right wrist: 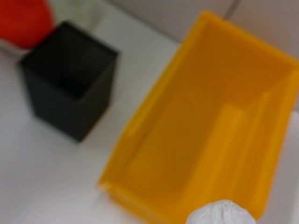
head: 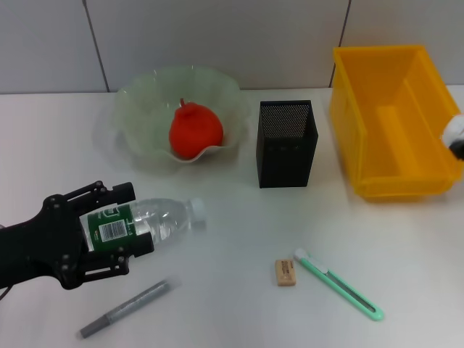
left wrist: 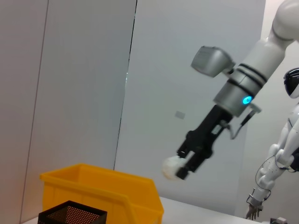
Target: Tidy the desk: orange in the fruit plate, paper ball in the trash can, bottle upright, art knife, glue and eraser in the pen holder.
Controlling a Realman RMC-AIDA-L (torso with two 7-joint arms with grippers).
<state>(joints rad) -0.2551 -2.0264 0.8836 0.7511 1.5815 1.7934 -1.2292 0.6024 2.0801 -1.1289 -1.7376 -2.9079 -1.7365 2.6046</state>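
My left gripper (head: 125,222) is shut on the green-labelled middle of a clear bottle (head: 165,217), which lies roughly level, its white cap toward the pen holder. The orange (head: 194,130) rests in the pale green fruit plate (head: 138,98). At the far right, my right gripper (left wrist: 185,166) is shut on the white paper ball (left wrist: 171,168), over the near right rim of the yellow trash can (head: 391,138). The black mesh pen holder (head: 285,143) stands mid-table. On the table lie the eraser (head: 286,272), the green art knife (head: 338,285) and a grey stick, apparently the glue (head: 125,309).
A grey panelled wall (head: 232,36) runs behind the white table (head: 239,217). The fruit plate, pen holder and trash can stand in a row along the back. The small items lie near the front edge.
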